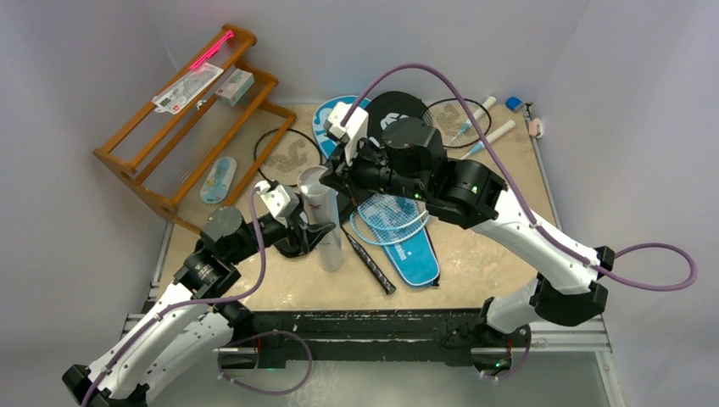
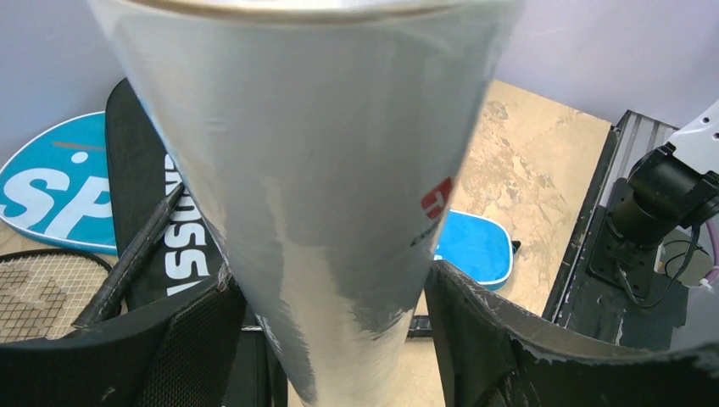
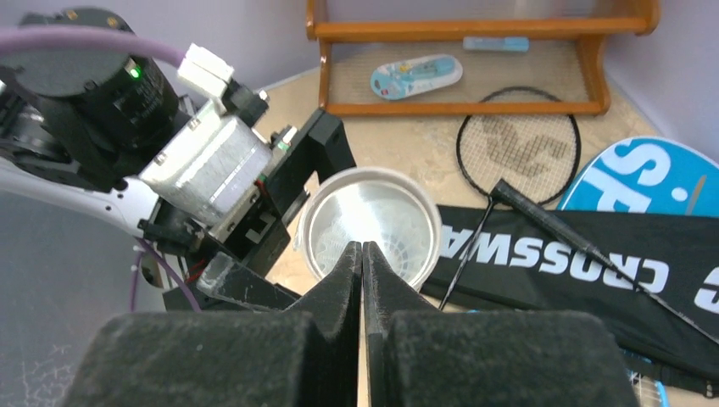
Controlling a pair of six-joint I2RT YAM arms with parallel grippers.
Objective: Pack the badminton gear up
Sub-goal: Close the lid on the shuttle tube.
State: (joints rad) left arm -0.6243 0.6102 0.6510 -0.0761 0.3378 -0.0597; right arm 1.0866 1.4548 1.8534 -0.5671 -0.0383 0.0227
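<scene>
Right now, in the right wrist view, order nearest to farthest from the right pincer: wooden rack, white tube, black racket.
1. white tube, directly under the right pincer.
2. black racket, beyond, to the right.
3. wooden rack, at the back.

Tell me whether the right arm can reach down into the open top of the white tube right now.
Probably yes. The right end effector hangs directly above the white tube at its open mouth, fingers shut together, nothing between. The left end effector grips the tube's sides lower down, leaving the mouth free.
</scene>
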